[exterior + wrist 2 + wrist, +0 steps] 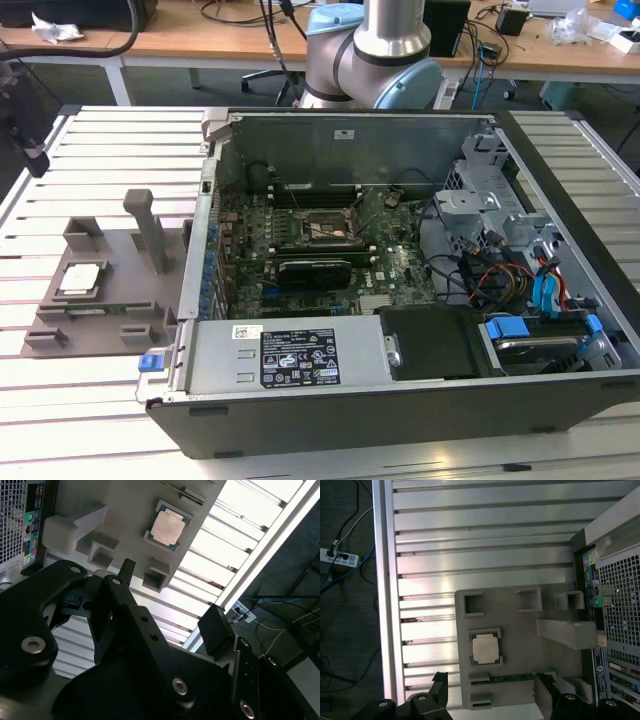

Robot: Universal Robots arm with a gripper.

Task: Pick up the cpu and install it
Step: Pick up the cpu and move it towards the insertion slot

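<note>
While the gripper [490, 680] hangs over the grey holder tray [520, 630], we see its two black fingers [440, 685] spread wide apart. They hold nothing and touch nothing. In the first wrist view the gap between the fingers lines up roughly with the cpu [485, 648], which lies beyond the tips and clear of them.

In the second wrist view the gripper [170, 591] shows the same wide spread, one finger [216, 627] over the pale table slats and the other over the tray [120, 510]. The cpu [168, 526] is well apart from both.

We find the cpu [80, 278] lying flat in its square recess, silver plate up. The tray [110, 310] rests on the slatted metal table [100, 400], just beside the open computer case [400, 400], on the exterior view's left. Inside the case, the black socket frame [322, 228] on the motherboard sits well apart from the cpu.
</note>
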